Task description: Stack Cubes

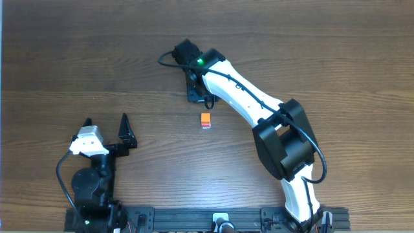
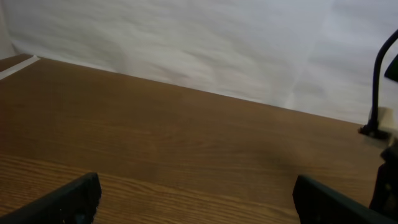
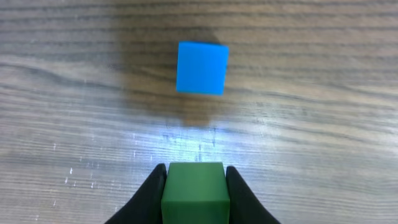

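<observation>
My right gripper [image 3: 194,186] is shut on a green cube [image 3: 194,188], held a little above the wooden table. A blue cube [image 3: 201,67] lies on the table just beyond the green one, clear of the fingers. From above, the right arm reaches to the upper middle, where its gripper [image 1: 195,92] points down. A small orange cube [image 1: 206,118] sits on top of other cubes just near of that gripper, with a pale and red sliver at its near edge. My left gripper [image 1: 106,120] rests at the near left, open and empty, its fingers [image 2: 68,200] spread wide over bare wood.
The wooden table [image 1: 323,58] stretches wide on both sides. A white wall [image 2: 186,43] stands behind the table's far edge. A black cable [image 2: 378,87] of the right arm shows at the side of the left wrist view.
</observation>
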`<state>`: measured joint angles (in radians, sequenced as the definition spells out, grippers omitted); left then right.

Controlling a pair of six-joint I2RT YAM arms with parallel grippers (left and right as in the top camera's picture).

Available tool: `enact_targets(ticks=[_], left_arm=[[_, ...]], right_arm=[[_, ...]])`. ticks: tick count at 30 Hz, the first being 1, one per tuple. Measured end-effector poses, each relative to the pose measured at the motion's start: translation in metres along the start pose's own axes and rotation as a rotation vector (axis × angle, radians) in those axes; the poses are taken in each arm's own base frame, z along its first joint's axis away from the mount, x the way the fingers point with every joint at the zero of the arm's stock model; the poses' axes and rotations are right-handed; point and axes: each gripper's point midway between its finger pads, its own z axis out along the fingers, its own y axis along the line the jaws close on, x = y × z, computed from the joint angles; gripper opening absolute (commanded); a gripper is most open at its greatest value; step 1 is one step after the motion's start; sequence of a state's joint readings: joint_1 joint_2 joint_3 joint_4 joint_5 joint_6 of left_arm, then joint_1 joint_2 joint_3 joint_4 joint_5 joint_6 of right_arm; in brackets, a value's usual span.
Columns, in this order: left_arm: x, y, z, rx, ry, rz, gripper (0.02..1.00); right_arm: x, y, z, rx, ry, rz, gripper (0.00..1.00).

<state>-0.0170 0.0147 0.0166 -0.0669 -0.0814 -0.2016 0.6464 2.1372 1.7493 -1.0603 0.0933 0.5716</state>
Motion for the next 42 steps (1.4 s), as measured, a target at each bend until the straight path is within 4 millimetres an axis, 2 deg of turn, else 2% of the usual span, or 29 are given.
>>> enact_targets(ticks=[5, 12, 16, 22, 27, 33, 42], left_arm=[[0.0, 0.0, 0.0, 0.0, 0.0, 0.0, 1.0], [0.0, 0.0, 0.0, 0.0, 0.0, 0.0, 0.998], [0.0, 0.0, 0.0, 0.0, 0.0, 0.0, 1.0], [0.0, 0.0, 0.0, 0.0, 0.0, 0.0, 1.0], [0.0, 0.0, 0.0, 0.0, 0.0, 0.0, 0.998], [0.0, 0.0, 0.0, 0.0, 0.0, 0.0, 1.0], [0.0, 0.0, 0.0, 0.0, 0.0, 0.0, 1.0]], right_arm=[[0.004, -0.005, -0.018, 0.005, 0.007, 0.0, 0.009], [0.019, -0.016, -0.072, -0.001, -0.017, 0.019, 0.012], [0.028, -0.011, -0.088, -0.007, -0.026, 0.018, 0.012], [0.042, 0.002, -0.089, -0.005, -0.013, 0.028, 0.012], [0.051, 0.009, -0.073, -0.015, 0.003, 0.032, 0.012], [0.065, 0.004, -0.055, 0.002, 0.047, 0.05, 0.012], [0.06, 0.008, -0.053, -0.017, 0.03, 0.057, 0.009]])
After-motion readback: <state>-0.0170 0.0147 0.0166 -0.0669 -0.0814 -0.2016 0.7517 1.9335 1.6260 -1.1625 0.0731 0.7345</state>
